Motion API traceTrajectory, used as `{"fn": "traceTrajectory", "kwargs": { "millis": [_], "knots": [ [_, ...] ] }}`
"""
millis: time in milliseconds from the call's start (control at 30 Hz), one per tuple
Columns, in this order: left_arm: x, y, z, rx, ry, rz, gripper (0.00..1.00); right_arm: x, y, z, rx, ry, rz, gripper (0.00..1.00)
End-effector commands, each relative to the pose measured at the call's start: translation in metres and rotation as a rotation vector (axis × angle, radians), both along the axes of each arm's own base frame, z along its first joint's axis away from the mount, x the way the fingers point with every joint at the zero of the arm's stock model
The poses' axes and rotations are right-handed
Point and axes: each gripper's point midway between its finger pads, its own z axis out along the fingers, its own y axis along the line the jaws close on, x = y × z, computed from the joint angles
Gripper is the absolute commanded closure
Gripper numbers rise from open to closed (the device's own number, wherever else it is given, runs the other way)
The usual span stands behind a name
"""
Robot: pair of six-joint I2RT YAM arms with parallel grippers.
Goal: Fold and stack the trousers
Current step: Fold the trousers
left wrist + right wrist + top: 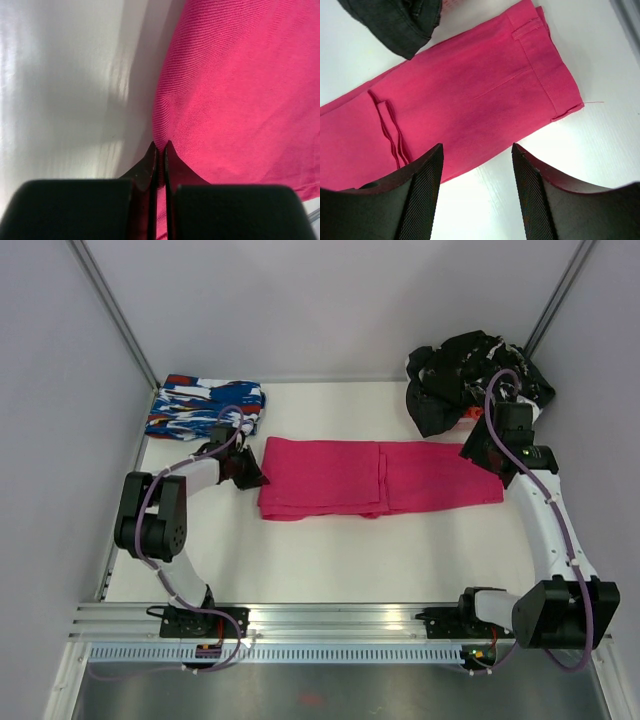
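The trousers [370, 478] lie flat across the middle of the worktop [330, 560], folded into a long band with a layered fold edge near its centre.

Left claw [161, 145]: pressed together at the band's left edge. The cloth puckers at the tips, so it is judged to be pinching it.

Right claw [477, 150]: spread, hovering over the waistband end, touching nothing.

Step in hand, by judgement: a further crosswise fold. The next move calls for the left claw to carry its end over to the right.

Beyond: patterned garment [205, 405] far left, black clothes [470, 375] far right.
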Motion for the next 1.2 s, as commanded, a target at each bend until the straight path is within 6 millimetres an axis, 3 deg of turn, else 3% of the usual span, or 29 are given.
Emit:
{"fn": "traceTrajectory", "kwargs": {
  "millis": [0,67,100,200,233,333,433,500,567,633,667,767,800,933,967,1000,1033,1100,1167],
  "knots": [
    [0.014,0.034,0.044,0.06,-0.118,0.039,0.98,-0.009,0.01,-0.009,0.014,0.022,0.054,0.36],
    [0.019,0.052,0.069,0.072,-0.174,0.046,0.98,-0.007,0.02,-0.015,0.057,0.015,0.087,0.36],
    [0.017,0.072,0.088,0.086,-0.204,0.08,0.98,-0.01,0.024,-0.024,0.074,0.028,0.097,0.36],
    [0.023,0.093,0.132,0.174,-0.306,0.069,0.98,-0.008,0.031,-0.036,0.112,0.03,0.116,0.36],
    [0.022,0.099,0.156,0.211,-0.344,0.072,0.98,-0.009,0.036,-0.037,0.134,0.031,0.131,0.36],
    [0.02,0.101,0.197,0.264,-0.403,0.017,0.98,-0.006,0.041,-0.038,0.15,0.011,0.15,0.36],
    [0.018,0.088,0.231,0.215,-0.431,-0.018,0.98,-0.006,0.042,-0.042,0.159,0.009,0.152,0.34],
    [0.016,0.071,0.248,0.198,-0.466,-0.042,0.98,-0.006,0.043,-0.047,0.162,0.013,0.15,0.34],
    [0.014,0.041,0.265,0.157,-0.509,-0.061,0.98,-0.003,0.043,-0.051,0.169,0.011,0.142,0.31],
    [0.011,0.004,0.27,0.103,-0.506,-0.073,0.98,0.0,0.041,-0.061,0.175,0.017,0.121,0.29],
    [0.009,-0.023,0.267,0.095,-0.505,-0.101,0.98,0.001,0.039,-0.069,0.179,0.033,0.101,0.29],
    [0.007,-0.069,0.26,0.046,-0.465,-0.092,0.98,0.008,0.038,-0.072,0.185,0.022,0.086,0.29],
    [0.005,-0.094,0.243,0.062,-0.423,-0.116,0.98,0.01,0.038,-0.071,0.186,0.02,0.081,0.29],
    [0.009,-0.157,0.243,0.086,-0.419,-0.117,0.98,0.014,0.028,-0.065,0.149,0.007,0.051,0.28],
    [0.0,-0.178,0.243,0.086,-0.426,-0.147,0.98,0.015,0.026,-0.06,0.139,-0.003,0.047,0.27],
    [0.003,-0.186,0.249,0.091,-0.446,-0.135,0.98,0.015,0.022,-0.058,0.126,-0.004,0.042,0.26],
    [0.004,-0.197,0.236,0.094,-0.422,-0.131,0.98,0.013,0.014,-0.058,0.107,0.004,0.015,0.24],
    [0.002,-0.22,0.232,0.068,-0.422,-0.136,0.98,0.013,0.006,-0.054,0.085,0.0,-0.001,0.2],
    [0.001,-0.24,0.21,0.06,-0.375,-0.129,0.98,0.011,-0.004,-0.054,0.077,0.013,-0.03,0.2]
  ]
}}
